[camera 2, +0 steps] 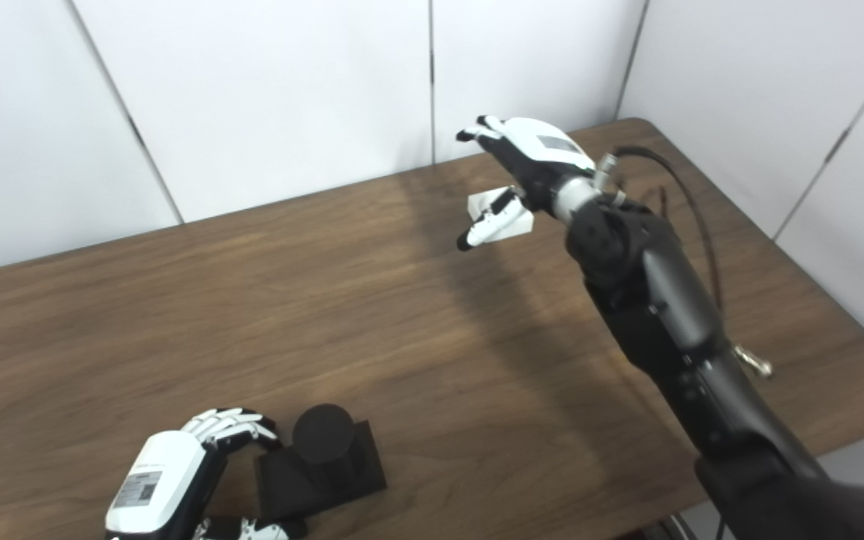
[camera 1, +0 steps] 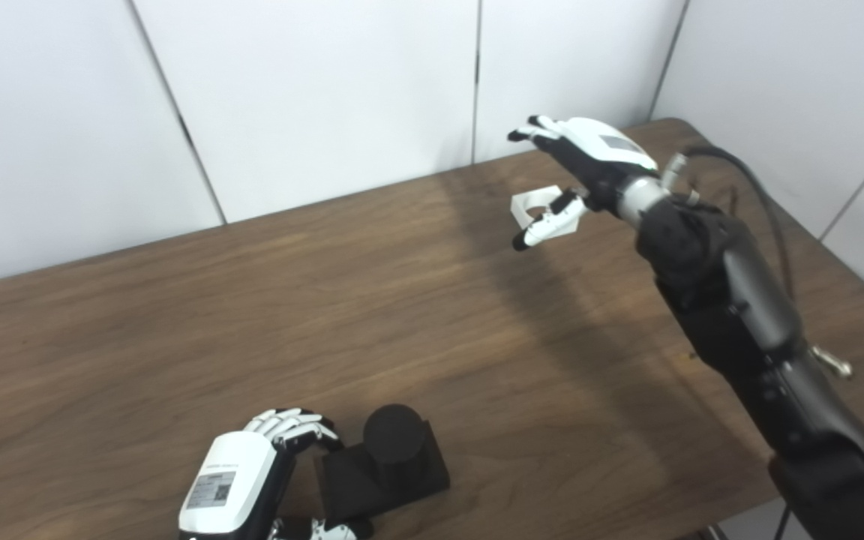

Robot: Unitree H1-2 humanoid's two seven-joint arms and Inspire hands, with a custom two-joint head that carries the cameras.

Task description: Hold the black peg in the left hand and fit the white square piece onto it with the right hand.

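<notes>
The black peg [camera 1: 393, 435], a short cylinder standing upright on a square black base, sits at the table's near edge. My left hand [camera 1: 241, 472] is at the base's left side. Its fingers curl onto the far left corner and its thumb presses the near left corner, so it is shut on the base. The white square piece [camera 1: 528, 202], with a round hole, lies flat at the far right of the table. My right hand [camera 1: 589, 157] hovers open just above it, fingers spread toward the wall and thumb hanging in front of the piece, covering part of it.
The brown wooden table [camera 1: 252, 315] ends at white wall panels behind and at its right edge beside my right arm. A black cable [camera 1: 762, 195] loops from the right wrist over the table's far right corner.
</notes>
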